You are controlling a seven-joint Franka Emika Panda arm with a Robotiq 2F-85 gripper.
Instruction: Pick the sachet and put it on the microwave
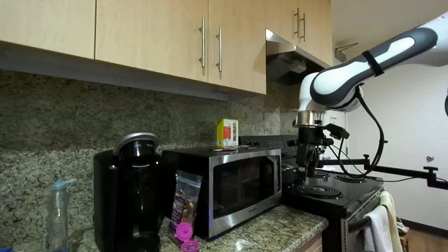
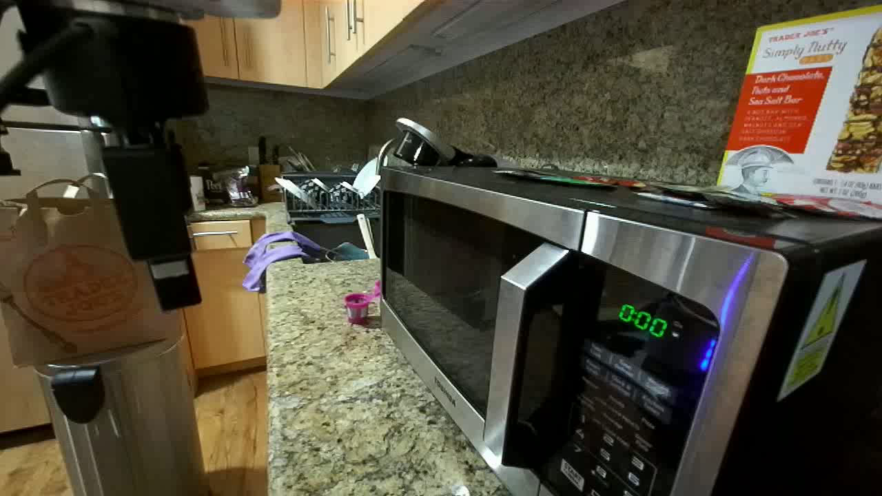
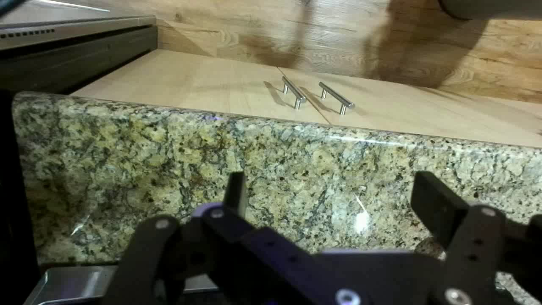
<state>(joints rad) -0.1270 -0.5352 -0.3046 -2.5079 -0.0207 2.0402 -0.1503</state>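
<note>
- The gripper hangs with its 2 fingers spread wide apart, granite countertop showing between them.
- The sachet, clear-topped with brownish pieces inside, stands tilted between the coffee maker and the microwave.
- A magenta cup, its lid flipped up, stands near the sachet's foot.
- On the microwave, flat packets lie beside a carton labelled Simply Nutty.
- In an exterior view, a dish rack holds crockery, and a paper bag stands on a steel bin.
- The countertop runs to a coil stove, 2 towels on its oven handle; wood cabinets hang above.
- The cup hides part of the sachet's foot; whether the sachet touches the microwave I can't quite tell.
- In the wrist view, a finger half covers a brown patch.
</note>
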